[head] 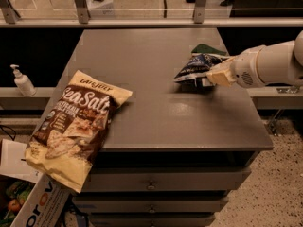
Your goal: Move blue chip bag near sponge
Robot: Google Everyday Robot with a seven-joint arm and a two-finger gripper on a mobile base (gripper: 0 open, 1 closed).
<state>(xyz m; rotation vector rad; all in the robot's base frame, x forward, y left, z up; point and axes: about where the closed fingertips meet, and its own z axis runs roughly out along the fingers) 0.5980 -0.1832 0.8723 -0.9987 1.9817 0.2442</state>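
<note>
Looking at the one camera view, the pincer (pixel 211 74) was over the right side of the desk (pixel 142 56), letting go of the blue chip bag (pixel 195 65), which seemed to be resting on the surface. The sponge (pixel 204 48) peeked out right behind the bag, so I'd say it was nearly done, with only letting go left. The big Sea Salt bag (pixel 75 122) hung off the front-left edge, well apart.

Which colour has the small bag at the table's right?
Dark navy with white print, camera view; the gripper, at the right, is letting go of this blue chip bag.
</note>
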